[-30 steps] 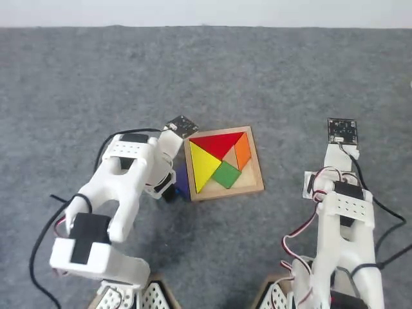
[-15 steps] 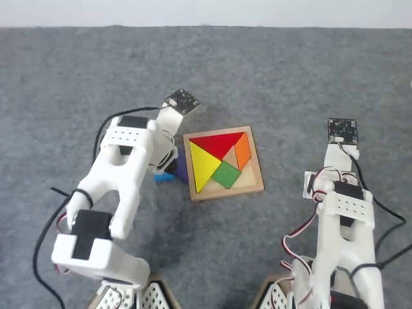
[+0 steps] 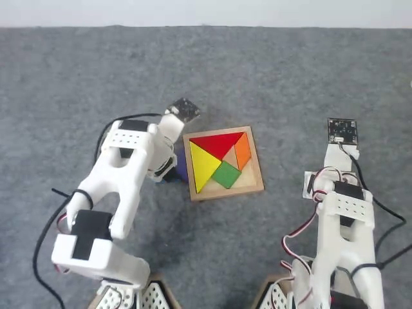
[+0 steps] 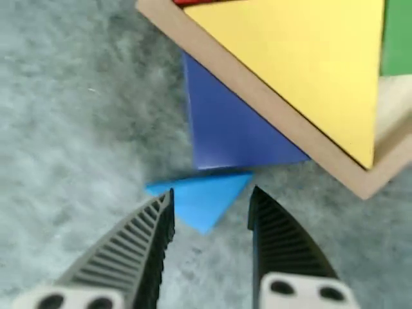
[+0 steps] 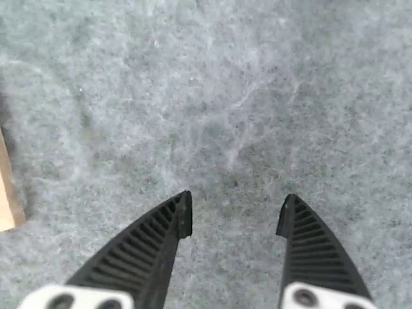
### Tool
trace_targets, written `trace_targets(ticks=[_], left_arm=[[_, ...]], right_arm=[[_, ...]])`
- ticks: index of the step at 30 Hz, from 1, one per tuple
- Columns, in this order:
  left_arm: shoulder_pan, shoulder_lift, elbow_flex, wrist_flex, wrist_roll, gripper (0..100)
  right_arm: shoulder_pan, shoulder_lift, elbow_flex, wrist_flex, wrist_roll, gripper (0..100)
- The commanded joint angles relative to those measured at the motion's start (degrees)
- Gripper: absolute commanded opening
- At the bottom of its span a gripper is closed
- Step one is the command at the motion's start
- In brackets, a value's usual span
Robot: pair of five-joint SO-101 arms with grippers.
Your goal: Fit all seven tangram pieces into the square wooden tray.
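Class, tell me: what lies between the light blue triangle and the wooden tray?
A dark blue piece, lying alongside the rim of the tray and next to the triangle, as the left wrist view shows.

Tray wall [image 4: 270, 103] and dark blue piece [image 4: 232, 129] block just beyond left gripper [image 4: 211, 193]; bare carpet [image 5: 257, 96] around right gripper [image 5: 237, 195].

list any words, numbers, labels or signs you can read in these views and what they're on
No text can be read in any view.
The wooden tray, yellow triangle and light blue triangle are plain, with no print.
Any markings on the left arm's wrist board and right arm's wrist board are too small to read.
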Motion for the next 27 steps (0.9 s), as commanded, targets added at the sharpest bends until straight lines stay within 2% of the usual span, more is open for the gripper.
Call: trace_targets(ticks=[1,8,12,27], left_arm=[[-0.09,0.97,0.04,-1.85,-1.23,18],[-0.44,6.24,-2.07,-0.88,-2.99,18],[-0.44,6.51,-3.56,-0.44,-3.08,15],[-0.35,6.59,-5.58,-2.37,-7.12,15]], right_arm=[[-0.13,-1.63,-2.11,0.22,-0.09,23.5],[-0.13,-1.63,-2.11,0.22,-0.09,23.5],[-0.13,-1.63,-2.11,0.22,-0.09,23.5],[-0.04,-1.63,-2.11,0.22,-0.09,23.5]])
